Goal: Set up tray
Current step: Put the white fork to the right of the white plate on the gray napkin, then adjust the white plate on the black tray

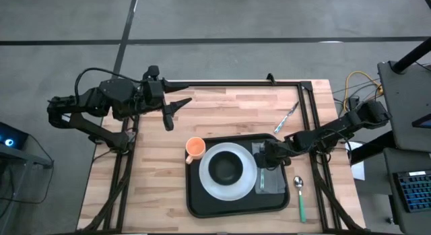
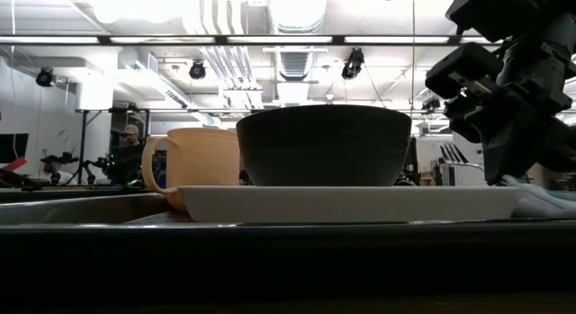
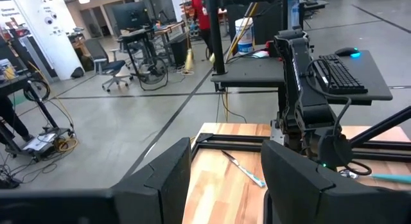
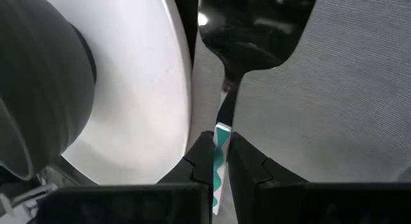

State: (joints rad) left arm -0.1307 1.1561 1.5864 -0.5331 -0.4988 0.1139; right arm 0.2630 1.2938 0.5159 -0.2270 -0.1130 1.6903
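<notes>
The black tray (image 1: 196, 194) holds a white plate (image 1: 246, 184) with a black bowl (image 1: 225, 168) on it. An orange cup (image 1: 194, 149) stands at the tray's far left corner and a grey cloth (image 1: 273, 181) lies flat on its right side. My right gripper (image 1: 262, 154) hangs over the cloth's far end, shut on a fork (image 4: 253, 31) with a teal-and-white handle. My left gripper (image 1: 172, 110) is raised at the table's far left, open and empty. My right gripper pinches the fork's teal-and-white handle (image 4: 221, 137) between its two fingers, which lie along the handle. It comes slanting down from the table's right side. The fork's head (image 4: 257, 25) juts out ahead of the fingers over the grey cloth (image 4: 334, 108), beside the plate's rim (image 4: 176, 89). Whether the head touches the cloth cannot be told.
A knife (image 1: 286, 118) lies on the wood beyond the tray's far right corner. A spoon with a green handle (image 1: 300, 198) lies right of the tray. Bare wood stretches left of the tray and along the far edge.
</notes>
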